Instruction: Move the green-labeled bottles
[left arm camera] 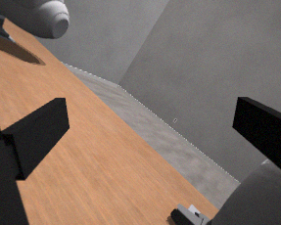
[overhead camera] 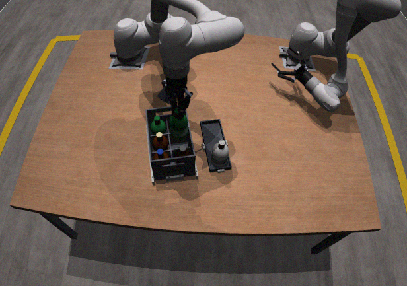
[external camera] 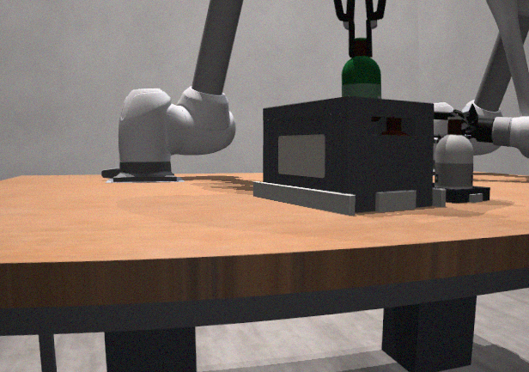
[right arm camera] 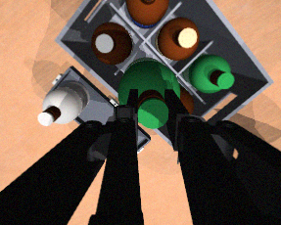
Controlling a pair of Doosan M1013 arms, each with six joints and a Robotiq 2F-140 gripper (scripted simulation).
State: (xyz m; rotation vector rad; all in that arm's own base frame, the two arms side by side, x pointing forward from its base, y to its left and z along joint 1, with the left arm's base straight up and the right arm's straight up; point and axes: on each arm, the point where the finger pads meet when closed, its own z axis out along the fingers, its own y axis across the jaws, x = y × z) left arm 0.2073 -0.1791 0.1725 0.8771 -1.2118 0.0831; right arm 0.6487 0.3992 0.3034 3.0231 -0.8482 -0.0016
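Observation:
My right gripper (overhead camera: pixel 178 110) (external camera: pixel 361 49) (right arm camera: pixel 151 102) is shut on the neck of a green bottle (overhead camera: pixel 178 123) (external camera: pixel 361 71) (right arm camera: pixel 147 78) with a pale green label. It holds the bottle upright at the crate (overhead camera: pixel 173 159) (external camera: pixel 300 121), over the middle slot of the tray-side row. The bottle's shoulders stand above the rim; its base is hidden. The tray (overhead camera: pixel 211 129) (right arm camera: pixel 99 112) lies flat beside the crate and bears a white bottle (overhead camera: pixel 220 154) (external camera: pixel 454 160) (right arm camera: pixel 68 104), upright. My left gripper (overhead camera: pixel 281 57) (left arm camera: pixel 151 112) is open and empty, far off.
In the crate's far row stand a smaller green bottle (overhead camera: pixel 158 125) (right arm camera: pixel 210 73), a yellow-capped brown bottle (overhead camera: pixel 160 143) (right arm camera: pixel 176 41) and a blue-capped one (overhead camera: pixel 160 154). A grey-capped brown bottle (right arm camera: pixel 108 44) and a partly hidden brown bottle (right arm camera: pixel 187 104) flank the held bottle's slot.

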